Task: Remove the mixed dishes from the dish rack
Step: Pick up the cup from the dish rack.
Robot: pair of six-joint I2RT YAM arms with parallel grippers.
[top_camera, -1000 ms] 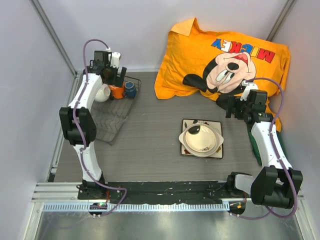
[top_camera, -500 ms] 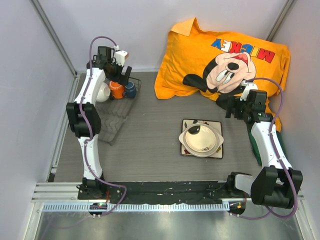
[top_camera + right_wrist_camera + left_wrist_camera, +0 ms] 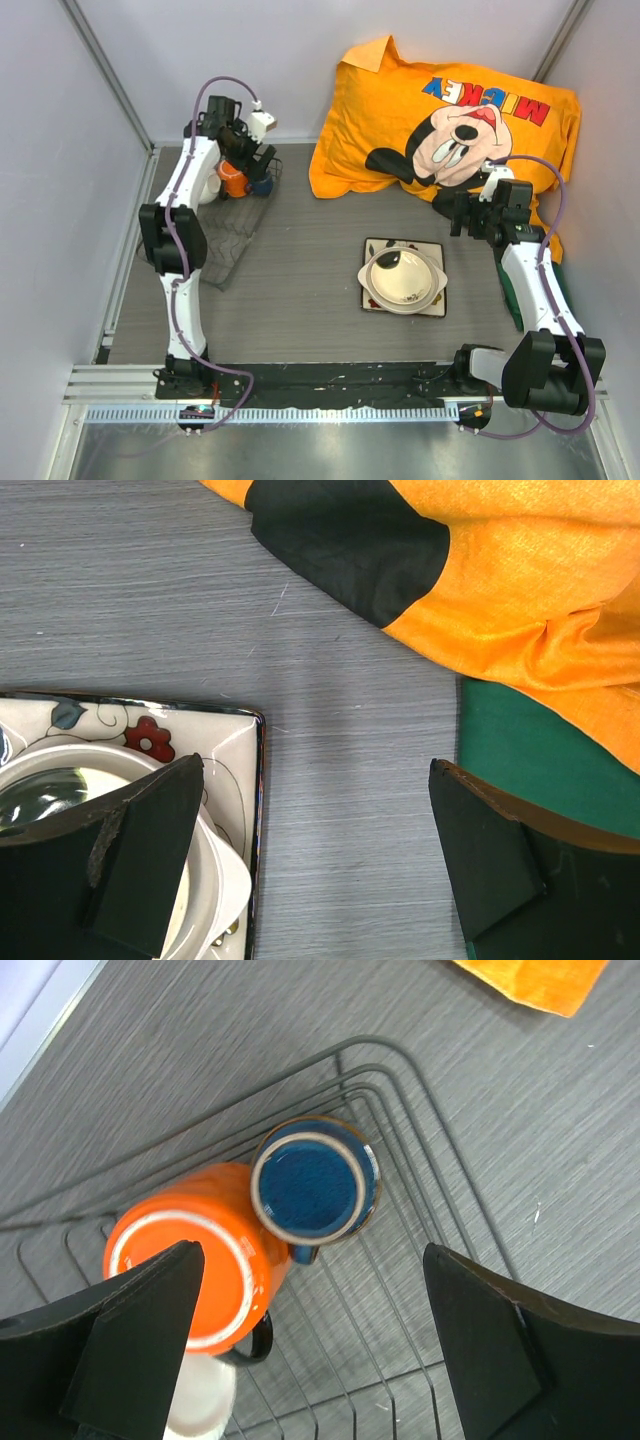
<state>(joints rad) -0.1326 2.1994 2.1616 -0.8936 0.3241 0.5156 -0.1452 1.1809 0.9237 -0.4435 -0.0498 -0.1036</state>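
The dark wire dish rack (image 3: 225,235) lies at the far left. At its far end stand the orange mug (image 3: 233,181), the small dark-blue cup (image 3: 262,184) and the small white bowl (image 3: 205,186). My left gripper (image 3: 256,160) is open and empty above the blue cup. In the left wrist view my left gripper (image 3: 312,1250) has the blue cup (image 3: 308,1182) just ahead of its jaws, with the orange mug (image 3: 190,1270) and the white bowl (image 3: 200,1400) by the left finger. The cream bowl (image 3: 402,279) sits on the square flowered plate (image 3: 372,300) mid-table. My right gripper (image 3: 462,215) is open and empty, and shows the same way in the right wrist view (image 3: 315,763).
A large orange Mickey pillow (image 3: 450,110) fills the far right. A green cloth (image 3: 530,750) lies beside it at the right edge. The plate's corner (image 3: 130,730) and the cream bowl's rim (image 3: 210,880) show by my right gripper's left finger. Rack wires (image 3: 420,1150) curve round the blue cup.
My left gripper has swung right along the rack's far end, from over the white bowl and orange mug to above the blue cup. The right arm has not moved.
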